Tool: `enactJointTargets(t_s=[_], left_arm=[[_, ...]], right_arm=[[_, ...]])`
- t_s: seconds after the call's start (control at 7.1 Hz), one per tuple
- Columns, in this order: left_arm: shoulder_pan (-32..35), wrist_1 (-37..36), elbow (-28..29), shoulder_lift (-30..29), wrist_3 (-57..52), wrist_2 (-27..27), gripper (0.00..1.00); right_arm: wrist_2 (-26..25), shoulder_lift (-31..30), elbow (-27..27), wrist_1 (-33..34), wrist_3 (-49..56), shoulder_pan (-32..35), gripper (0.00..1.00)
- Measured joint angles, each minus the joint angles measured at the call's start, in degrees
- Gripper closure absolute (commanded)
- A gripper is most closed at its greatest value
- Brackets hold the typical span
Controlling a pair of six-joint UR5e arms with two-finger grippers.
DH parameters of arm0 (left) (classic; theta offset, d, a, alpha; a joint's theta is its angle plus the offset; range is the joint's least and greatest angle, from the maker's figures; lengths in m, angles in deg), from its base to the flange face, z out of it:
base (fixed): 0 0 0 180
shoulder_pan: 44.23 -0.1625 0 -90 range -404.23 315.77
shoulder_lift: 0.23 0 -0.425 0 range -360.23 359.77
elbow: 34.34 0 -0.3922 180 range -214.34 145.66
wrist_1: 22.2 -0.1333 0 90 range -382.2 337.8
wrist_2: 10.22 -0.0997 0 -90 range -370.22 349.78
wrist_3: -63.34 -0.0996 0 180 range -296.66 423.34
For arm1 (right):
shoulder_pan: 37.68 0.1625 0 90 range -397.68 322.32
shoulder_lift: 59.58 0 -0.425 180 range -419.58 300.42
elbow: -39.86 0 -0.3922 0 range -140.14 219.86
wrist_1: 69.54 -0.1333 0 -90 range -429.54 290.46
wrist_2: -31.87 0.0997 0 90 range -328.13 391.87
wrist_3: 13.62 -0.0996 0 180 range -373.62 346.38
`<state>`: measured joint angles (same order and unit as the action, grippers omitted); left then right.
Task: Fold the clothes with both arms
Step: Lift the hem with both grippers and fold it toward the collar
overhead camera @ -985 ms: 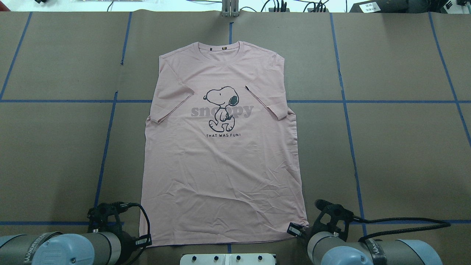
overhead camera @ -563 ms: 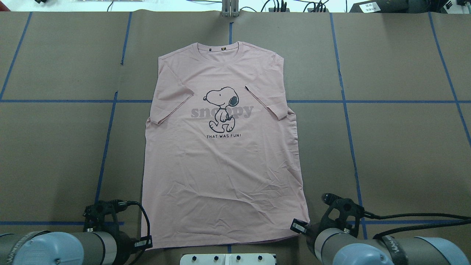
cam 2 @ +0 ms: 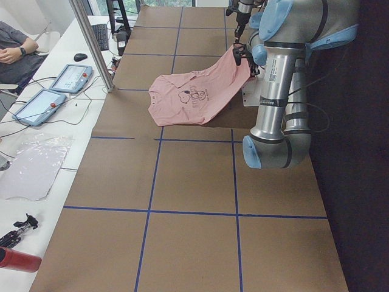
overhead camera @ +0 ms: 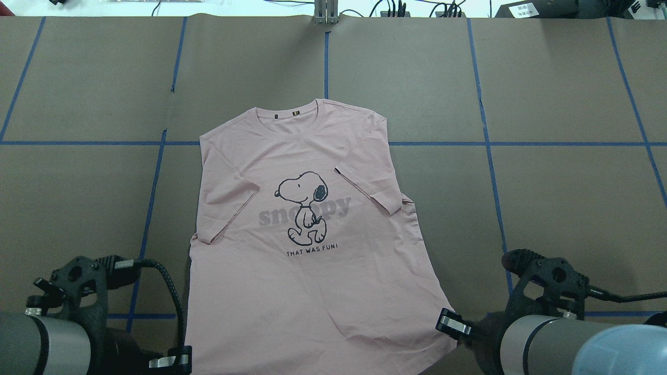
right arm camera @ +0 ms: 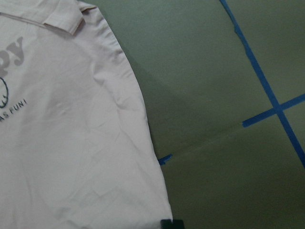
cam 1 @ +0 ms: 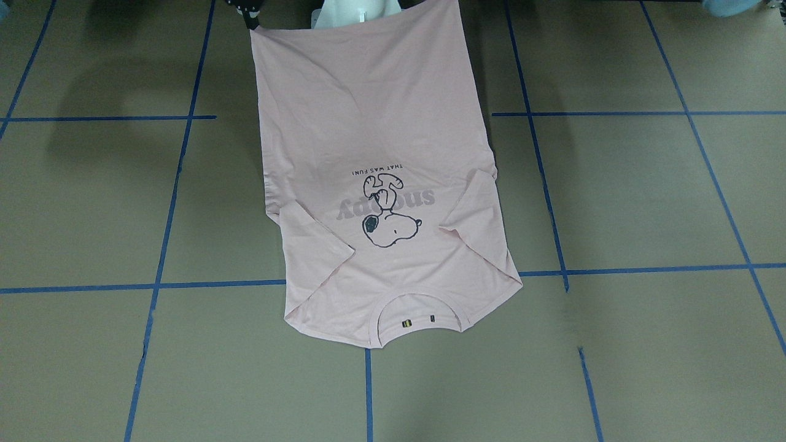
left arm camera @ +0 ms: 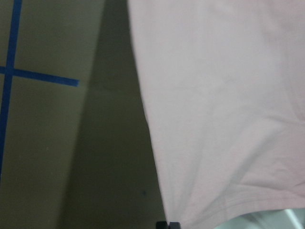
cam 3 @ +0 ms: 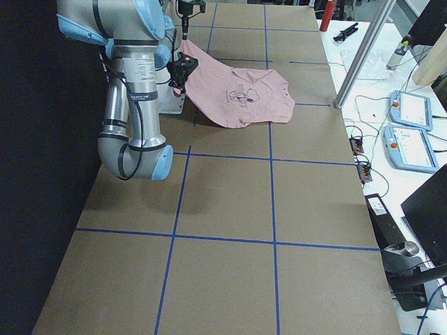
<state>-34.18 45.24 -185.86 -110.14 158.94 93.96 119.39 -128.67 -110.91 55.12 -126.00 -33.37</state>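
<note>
- Pink T-shirt (overhead camera: 312, 291) spans the gap between the two grippers, print side up. Its hem is raised off the table (overhead camera: 573, 182), and the collar (overhead camera: 292, 117) end lies well ahead of them on the surface.
- Left gripper (overhead camera: 180, 360) is pinched on the hem corner nearest it; right gripper (overhead camera: 454, 329) is pinched on the other corner.
- Gripping both corners wide apart likely pulls the hem taut, so the cloth can be carried forward without bunching.

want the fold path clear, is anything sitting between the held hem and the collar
Nothing visible does. The left gripper and right gripper each pinch a hem corner of the T-shirt; up to the collar lies only its printed front; the table beside it shows only blue tape.
</note>
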Motion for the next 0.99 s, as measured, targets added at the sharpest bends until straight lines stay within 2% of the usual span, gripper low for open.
enactJointTargets(t_s=[0.14, 0.28, 0.42, 0.56, 0.99], left_arm=[[2.2, -2.5, 0.6, -2.6, -3.2, 1.2, 1.00], [4.6, -3.4, 3.5, -3.9, -7.8, 1.6, 1.00], [8.3, -3.6, 7.2, -4.5, -13.1, 1.7, 1.00], [12.6, -3.5, 10.7, -4.9, -18.2, 1.8, 1.00], [25.5, 3.1, 25.6, -6.9, -31.4, 1.9, 1.00]], right_arm=[[0.9, 4.0, -0.6, 5.2, 2.4, 1.2, 1.00], [1.1, 6.3, 0.7, 7.2, 5.6, 3.0, 1.00], [1.1, 8.0, 4.5, 6.0, 9.4, 6.2, 1.00], [1.3, 9.3, 9.9, 1.8, 13.0, 10.1, 1.00], [2.9, 11.5, 32.8, -20.3, 19.8, 22.8, 1.00]])
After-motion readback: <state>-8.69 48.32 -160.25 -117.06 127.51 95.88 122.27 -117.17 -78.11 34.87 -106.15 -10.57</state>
